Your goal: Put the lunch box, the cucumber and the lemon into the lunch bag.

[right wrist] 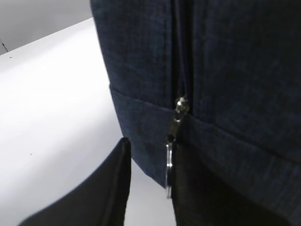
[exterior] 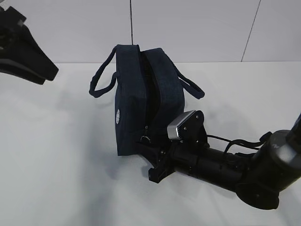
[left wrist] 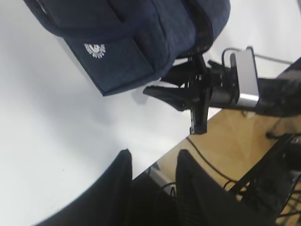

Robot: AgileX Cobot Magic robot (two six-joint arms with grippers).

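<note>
The dark navy lunch bag (exterior: 131,103) stands upright in the middle of the white table, handles hanging to both sides, its zipper line running down the near end. The silver ring pull (right wrist: 168,165) hangs low at that end. My right gripper (right wrist: 150,150) is open around the pull, which lies against the right finger; it also shows in the exterior view (exterior: 149,162). My left gripper (left wrist: 154,157) is open and empty, held high at the far left (exterior: 49,71), away from the bag (left wrist: 141,42). The lunch box, cucumber and lemon are out of view.
The white table (exterior: 56,155) spreads around the bag. Its near edge shows in the left wrist view (left wrist: 164,157), with wooden floor (left wrist: 235,141) and cables beyond. The right arm (exterior: 221,169) lies low over the table's front right.
</note>
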